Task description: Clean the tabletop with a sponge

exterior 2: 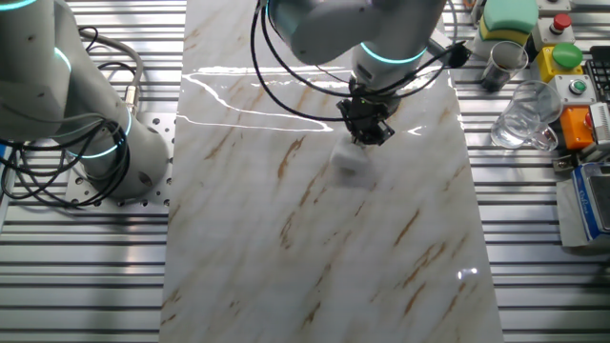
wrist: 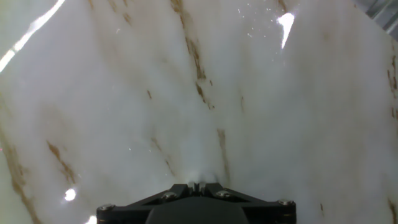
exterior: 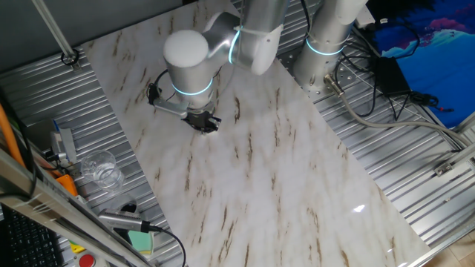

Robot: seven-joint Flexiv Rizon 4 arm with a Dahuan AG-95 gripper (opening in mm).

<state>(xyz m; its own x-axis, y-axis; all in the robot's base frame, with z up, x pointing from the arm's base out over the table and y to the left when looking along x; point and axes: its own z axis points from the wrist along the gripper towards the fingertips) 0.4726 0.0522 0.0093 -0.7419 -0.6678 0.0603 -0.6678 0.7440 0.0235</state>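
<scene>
The white marble tabletop (exterior: 282, 185) with brown streaks fills the middle of both fixed views (exterior 2: 315, 267) and the whole hand view (wrist: 124, 93). My gripper (exterior: 203, 124) points down at the slab's far half, also seen in the other fixed view (exterior 2: 367, 136). In the hand view the jaws (wrist: 199, 185) stand nearly closed, with a small white bit of the sponge (wrist: 199, 177) pinched at their tips. In the other fixed view the sponge (exterior 2: 351, 164) shows as a pale soft blob just under the fingers, on the slab.
A clear glass cup (exterior: 100, 169) (exterior 2: 522, 119) and a pale green block (exterior: 139, 239) (exterior 2: 508, 14) sit on the ribbed metal beside the slab. A second arm's base (exterior: 326, 37) (exterior 2: 105, 143) with cables stands on the other side.
</scene>
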